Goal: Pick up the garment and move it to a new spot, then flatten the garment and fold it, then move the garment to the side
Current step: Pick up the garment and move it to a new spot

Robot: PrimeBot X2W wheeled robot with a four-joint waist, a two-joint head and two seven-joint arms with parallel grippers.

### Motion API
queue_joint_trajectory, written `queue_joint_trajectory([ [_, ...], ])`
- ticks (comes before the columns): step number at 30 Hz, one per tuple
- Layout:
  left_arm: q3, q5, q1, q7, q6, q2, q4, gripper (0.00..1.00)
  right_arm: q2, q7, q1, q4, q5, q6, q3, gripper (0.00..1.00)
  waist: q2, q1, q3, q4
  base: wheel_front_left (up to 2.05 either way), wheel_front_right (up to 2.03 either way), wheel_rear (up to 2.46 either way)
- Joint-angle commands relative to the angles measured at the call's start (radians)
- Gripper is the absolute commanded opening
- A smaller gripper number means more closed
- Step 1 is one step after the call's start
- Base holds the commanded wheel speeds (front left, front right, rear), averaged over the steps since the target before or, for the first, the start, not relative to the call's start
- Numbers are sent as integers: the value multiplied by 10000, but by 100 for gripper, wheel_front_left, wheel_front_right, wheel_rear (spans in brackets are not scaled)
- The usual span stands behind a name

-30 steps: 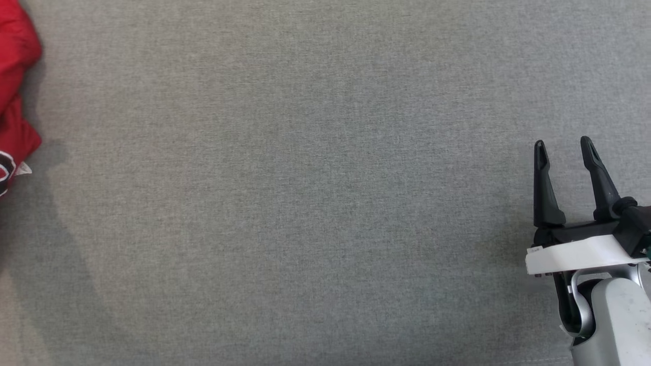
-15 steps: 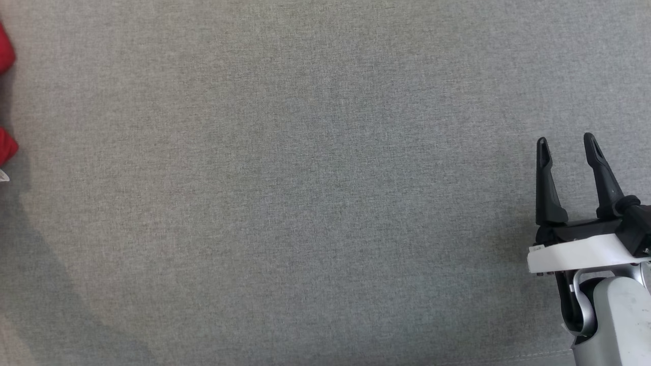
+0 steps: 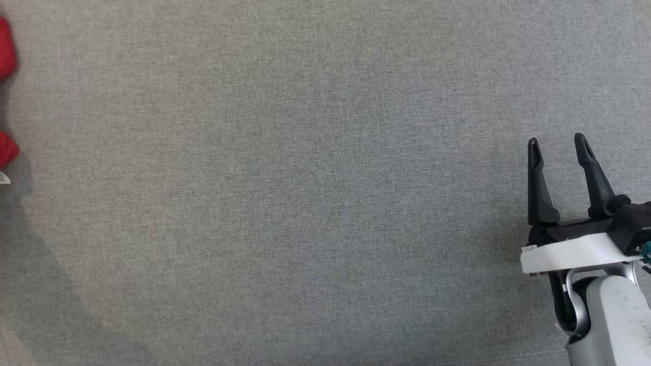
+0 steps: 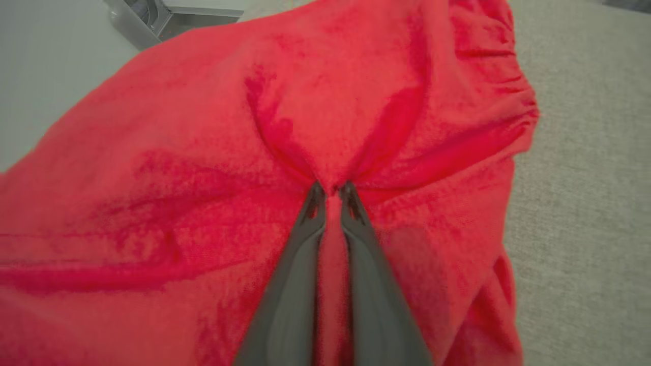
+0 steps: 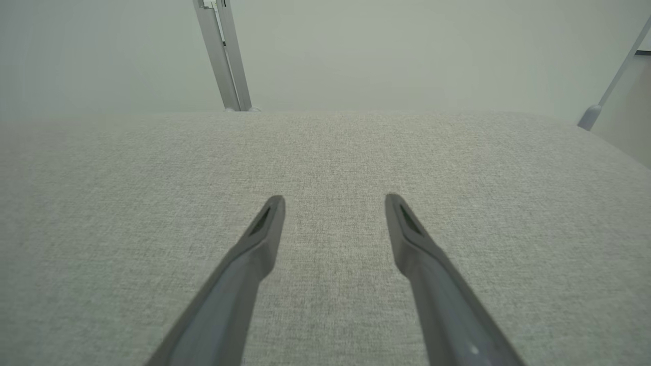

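The red garment (image 4: 213, 168) spreads rumpled across most of the left wrist view, and my left gripper (image 4: 331, 189) is shut on a pinched fold of it, fabric puckering at the fingertips. In the head view, small bits of the red garment (image 3: 6, 48) peek in at the far left edge. My right gripper (image 3: 557, 146) stands open at the lower right of the head view, over bare grey cloth, far from the garment. The right wrist view has my right gripper (image 5: 334, 202) open with nothing between its fingers.
The grey fabric surface (image 3: 305, 193) stretches across the head view. Its far edge (image 5: 325, 114) meets a pale wall, with a metal post (image 5: 224, 56) behind it and a slanted leg (image 5: 608, 86) at the right. A grey metal frame part sits beyond the garment.
The red garment has slid further out past the left edge of the head view since a second ago. The right gripper has shifted slightly left and stays open.
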Motion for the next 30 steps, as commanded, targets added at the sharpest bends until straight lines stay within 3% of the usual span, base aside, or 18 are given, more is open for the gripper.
queue_joint_trajectory([
  [1,4,-29,-224,-335,-13,122,-70,0,16,-31,-88,64,-36,-3,33,100,0,0,-182,77,0,0,0],
  [14,-604,438,-1384,-3032,-13,376,-937,0,203,-31,-81,619,228,-3,389,100,0,0,-1365,288,0,0,0],
  [22,-1468,798,-2067,-3320,-14,101,-2246,0,408,-31,43,1002,480,-3,532,100,0,0,-2124,-236,0,0,0],
  [30,-2340,723,-2323,-3095,0,-724,-4379,0,487,-30,154,1267,657,-3,511,100,0,0,-2356,-1047,0,0,0],
])
